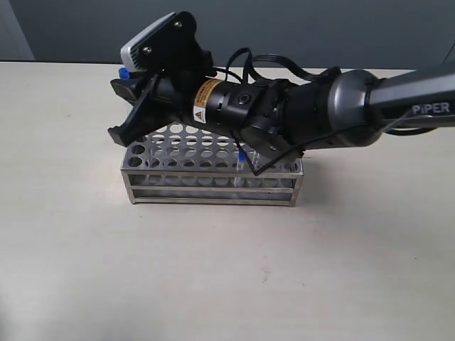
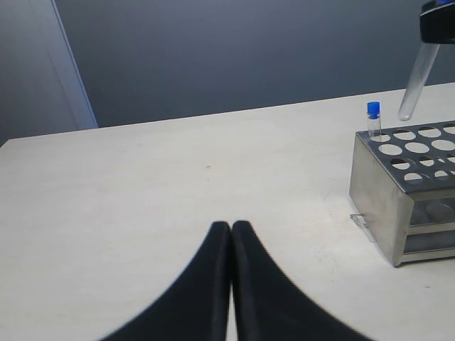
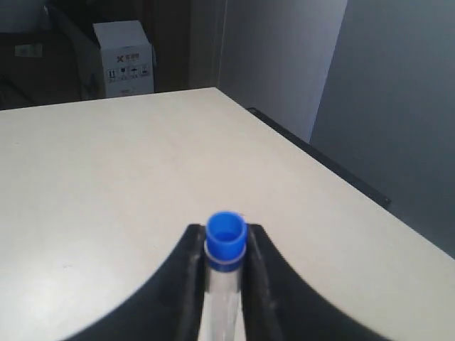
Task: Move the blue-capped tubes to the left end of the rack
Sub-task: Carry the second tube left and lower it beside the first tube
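Two black fingers of the right gripper were squeezed tight on a thin clear plastic tube with a bright blue cap. The jaws stood only a little way apart, just as wide as this tube, and the cap poked out past the tips. In the left wrist view this tube hung tilted, with its round end free in the air near the top of the long silver metal rack with round holes in its top plate. A second blue-capped tube stood upright in a corner hole of the rack.

In the exterior view the rack sat in the middle of the frame on the pale flat table. The grey and black right arm stretched in from the right edge of the frame, and its gripper was in the upper left, above the rack's left end. A third blue-capped tube stood in a hole nearer the rack's right end, partly hidden by the arm.

The left gripper had its two black tips touching and held nothing. It was well apart from the rack. A white cardboard box stood beyond the far edge of the table.
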Available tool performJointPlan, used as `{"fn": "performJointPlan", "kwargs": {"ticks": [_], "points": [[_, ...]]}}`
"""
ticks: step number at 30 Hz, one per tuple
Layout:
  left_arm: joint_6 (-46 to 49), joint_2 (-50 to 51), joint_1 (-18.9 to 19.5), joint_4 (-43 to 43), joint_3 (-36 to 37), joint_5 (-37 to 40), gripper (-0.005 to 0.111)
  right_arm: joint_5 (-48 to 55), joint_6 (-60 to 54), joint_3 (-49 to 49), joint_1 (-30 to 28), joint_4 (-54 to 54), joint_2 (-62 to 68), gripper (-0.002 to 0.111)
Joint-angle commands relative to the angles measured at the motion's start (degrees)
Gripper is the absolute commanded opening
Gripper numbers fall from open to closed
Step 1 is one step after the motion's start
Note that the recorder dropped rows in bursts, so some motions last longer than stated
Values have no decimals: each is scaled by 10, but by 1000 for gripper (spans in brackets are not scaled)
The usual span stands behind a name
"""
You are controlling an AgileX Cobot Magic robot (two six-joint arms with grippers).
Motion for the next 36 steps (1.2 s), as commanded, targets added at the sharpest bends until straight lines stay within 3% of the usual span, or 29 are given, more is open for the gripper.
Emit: {"fn": "performJointPlan", "kwargs": {"ticks": [1,21,28,36], "points": [[0,2,-2,-3,-3,-5,1,19,9,-26,0,-1,25,0],[0,2,-2,-3,-3,-5,1,26,16,-31,-1,-1,87,1],[0,2,-2,-3,-3,-5,1,43,16,-31,-1,-2,88,24],[0,2,-2,-3,-3,-5,1,61,16,-31,-2,-1,70,25]]}}
